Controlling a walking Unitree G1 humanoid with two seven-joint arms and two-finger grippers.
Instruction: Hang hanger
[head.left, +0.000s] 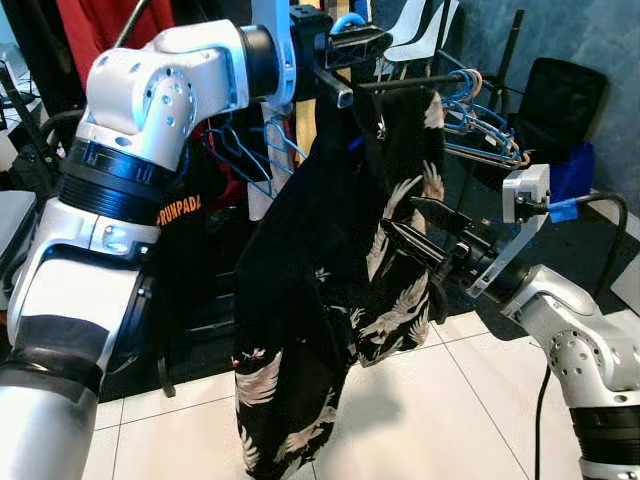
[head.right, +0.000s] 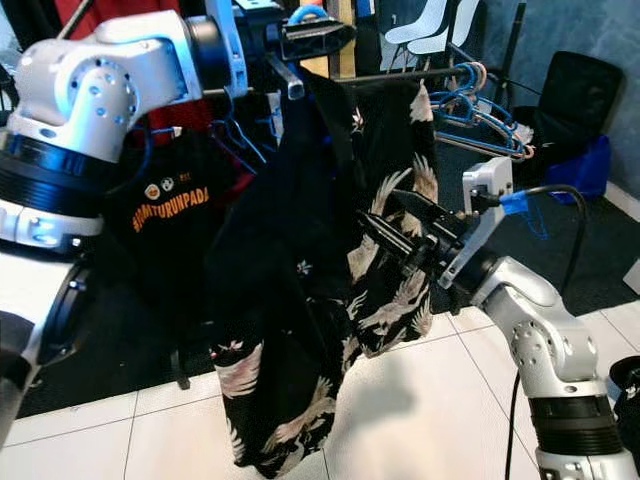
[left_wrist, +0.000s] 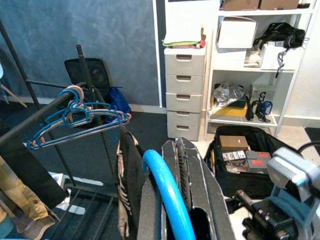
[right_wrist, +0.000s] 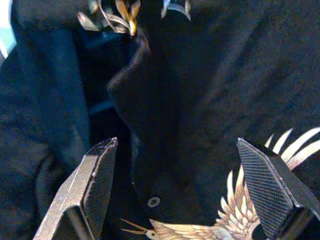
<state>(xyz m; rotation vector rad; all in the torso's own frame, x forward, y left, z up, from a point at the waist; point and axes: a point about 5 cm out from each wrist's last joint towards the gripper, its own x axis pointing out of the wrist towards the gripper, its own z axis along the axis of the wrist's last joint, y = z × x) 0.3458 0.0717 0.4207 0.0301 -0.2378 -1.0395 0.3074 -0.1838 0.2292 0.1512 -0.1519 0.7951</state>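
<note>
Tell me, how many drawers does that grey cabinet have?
5, stacked one above another in the grey cabinet by the white shelves: the top drawer down to the bottom drawer. None looks hidden.

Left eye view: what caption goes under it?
Left gripper lifts hanger and crane-print shirt toward rail.

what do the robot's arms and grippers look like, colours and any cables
Both arms are silver-white shells with black bands at the joints. The left gripper and right gripper each have two long black fingers; the right fingers' pads have a woven carbon-like texture. A white camera block sits on the right wrist, with blue tape and a black cable.
</note>
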